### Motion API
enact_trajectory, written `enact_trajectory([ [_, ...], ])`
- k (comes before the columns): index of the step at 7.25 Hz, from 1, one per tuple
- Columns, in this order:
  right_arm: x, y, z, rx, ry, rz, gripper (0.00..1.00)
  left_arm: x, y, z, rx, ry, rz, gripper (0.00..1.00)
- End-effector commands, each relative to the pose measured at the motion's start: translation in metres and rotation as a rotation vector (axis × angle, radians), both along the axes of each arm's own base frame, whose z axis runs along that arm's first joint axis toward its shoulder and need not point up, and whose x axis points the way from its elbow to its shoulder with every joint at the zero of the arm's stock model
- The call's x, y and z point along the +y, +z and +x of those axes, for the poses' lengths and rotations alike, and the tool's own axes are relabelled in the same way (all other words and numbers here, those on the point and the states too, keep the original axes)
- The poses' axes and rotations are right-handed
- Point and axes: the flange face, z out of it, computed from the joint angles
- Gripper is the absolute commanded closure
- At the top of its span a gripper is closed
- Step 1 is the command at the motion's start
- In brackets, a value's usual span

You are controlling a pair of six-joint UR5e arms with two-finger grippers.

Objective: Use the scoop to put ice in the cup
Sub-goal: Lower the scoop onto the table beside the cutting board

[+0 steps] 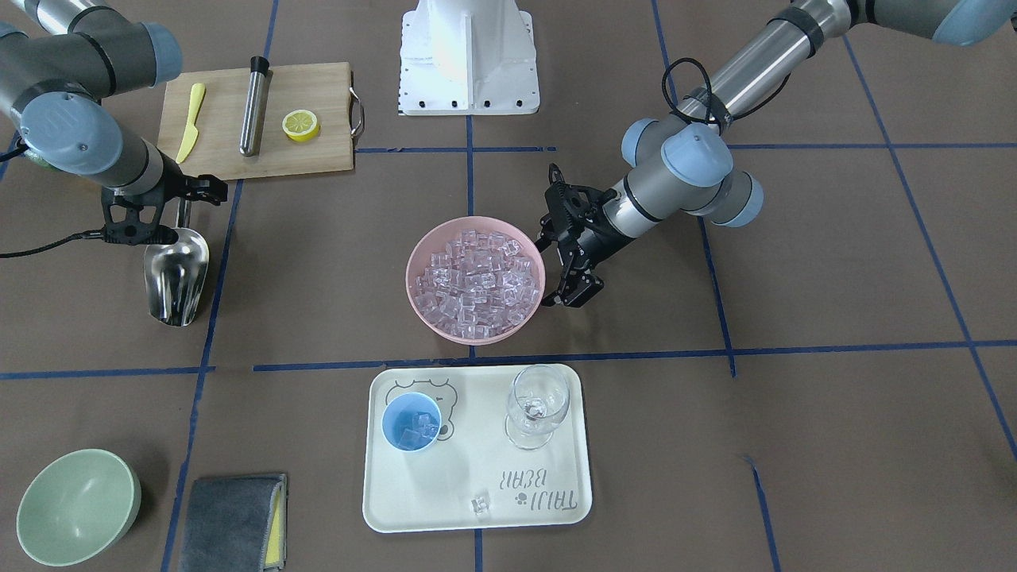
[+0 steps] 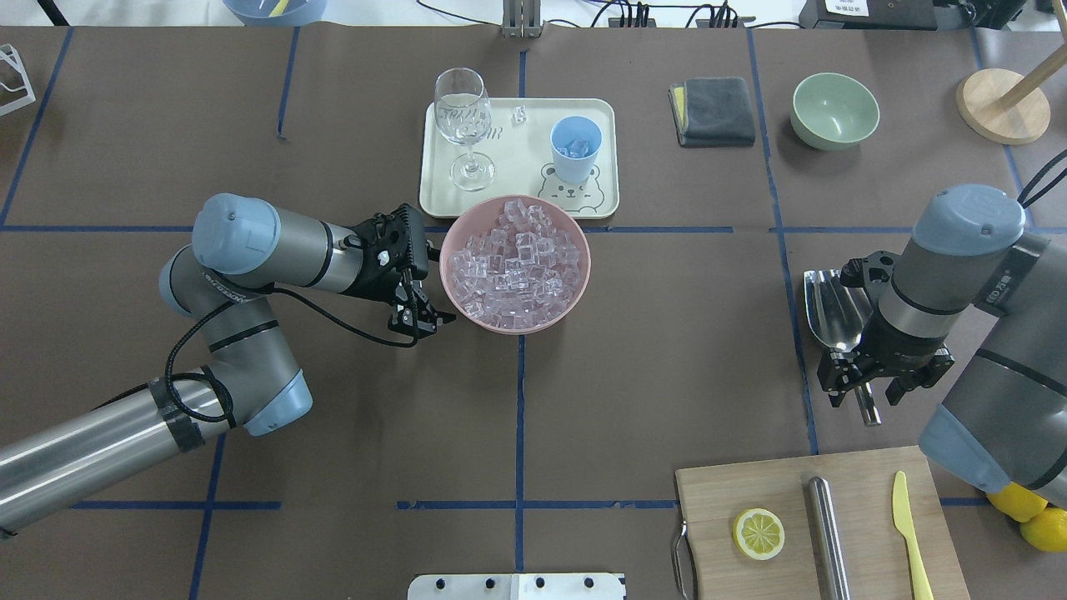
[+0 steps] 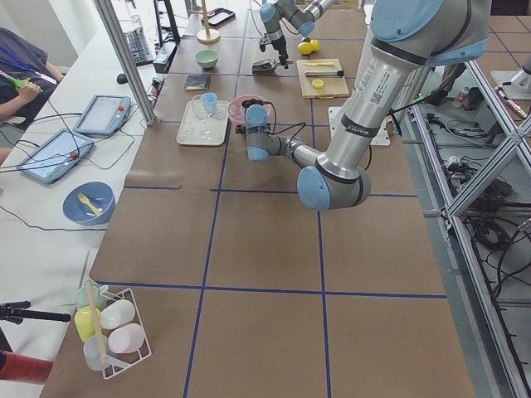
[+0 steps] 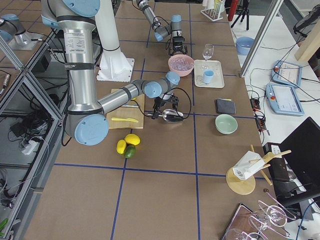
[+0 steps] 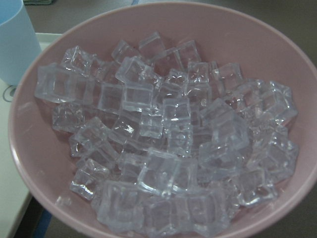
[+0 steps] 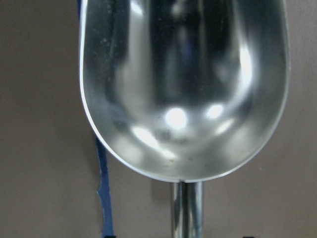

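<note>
The ice [image 1: 475, 278] [image 5: 163, 144] is heaped in a pink bowl [image 2: 575, 292] at mid-table. Behind it, on a cream tray [image 2: 604, 179], the light-blue cup [image 1: 411, 421] [image 2: 575, 148] holds a few cubes. The steel scoop [image 1: 176, 274] [image 2: 829, 308] lies empty on the table, its trough filling the right wrist view [image 6: 183, 89]. My right gripper [image 2: 867, 390] is open, its fingers astride the scoop's handle. My left gripper [image 2: 423, 317] [image 1: 568, 295] sits just beside the bowl's rim and looks open, holding nothing.
A wine glass [image 1: 539, 405] with a cube in it shares the tray, and a loose cube [image 1: 479, 504] lies there too. A cutting board [image 2: 750, 487] carries a lemon half, a yellow knife and a steel cylinder. A green bowl [image 2: 834, 108] and a grey cloth [image 2: 713, 111] are at the far right.
</note>
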Motion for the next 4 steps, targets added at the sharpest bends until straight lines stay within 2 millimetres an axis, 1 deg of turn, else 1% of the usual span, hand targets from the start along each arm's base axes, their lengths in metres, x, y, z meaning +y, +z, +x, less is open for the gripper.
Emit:
enact_trajectory([
  [1,-0.046,-0.042,0.028,-0.034,0.102,0.097,0.0,-0.004,0.0,-0.004,0.0,-0.009,-0.001,0.0],
  [2,-0.06,-0.048,0.049,-0.017,0.149,0.146,0.0,-0.012,0.0,-0.011,-0.001,-0.023,-0.001,0.0],
  [3,-0.075,-0.056,0.08,-0.027,0.172,0.204,0.0,-0.02,0.006,-0.022,-0.01,-0.038,-0.006,0.0],
  [4,-0.089,-0.054,0.11,-0.043,0.122,0.295,0.0,-0.026,0.018,-0.033,-0.023,-0.05,-0.014,0.0],
])
